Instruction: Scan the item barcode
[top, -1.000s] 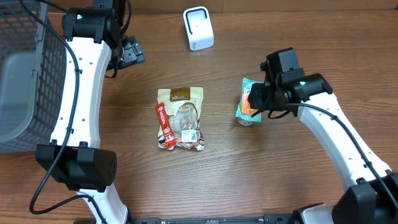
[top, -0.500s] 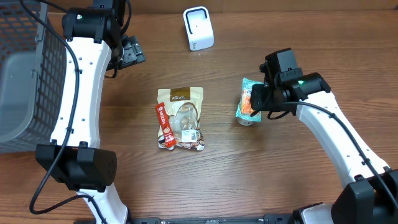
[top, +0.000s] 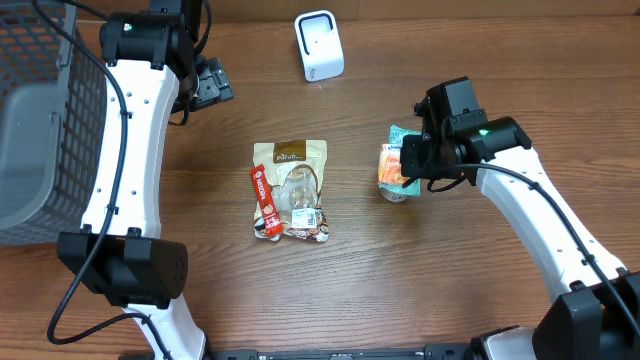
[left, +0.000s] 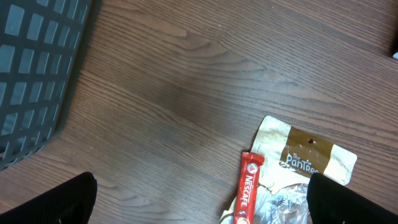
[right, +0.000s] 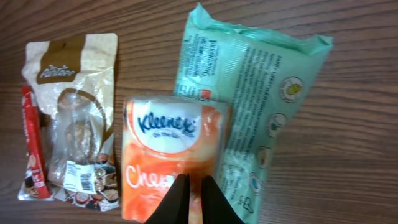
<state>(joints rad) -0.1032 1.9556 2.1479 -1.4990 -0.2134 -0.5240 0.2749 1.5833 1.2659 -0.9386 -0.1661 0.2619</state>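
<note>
An orange Kleenex tissue pack (right: 168, 158) lies partly on a mint-green wipes pack (right: 261, 106) at the table's right. My right gripper (right: 198, 180) is shut above the tissue pack, its black fingers holding nothing. From overhead, the right gripper (top: 408, 160) sits over the tissue pack (top: 392, 167), with the green pack (top: 400, 133) showing behind it. The white scanner (top: 319, 45) stands at the back centre. My left gripper (left: 202, 205) hangs open above bare wood, holding nothing; overhead, the left gripper (top: 210, 85) is at the back left.
A beige Pantree snack bag (top: 293, 185) with a red Nescafe stick (top: 263, 200) beside it lies mid-table. A grey mesh basket (top: 40, 120) fills the left edge; its wall (left: 37, 68) shows in the left wrist view.
The right jaws have closed above the tissue pack, which has shifted slightly left and shows more orange from above. The left arm has not moved.
</note>
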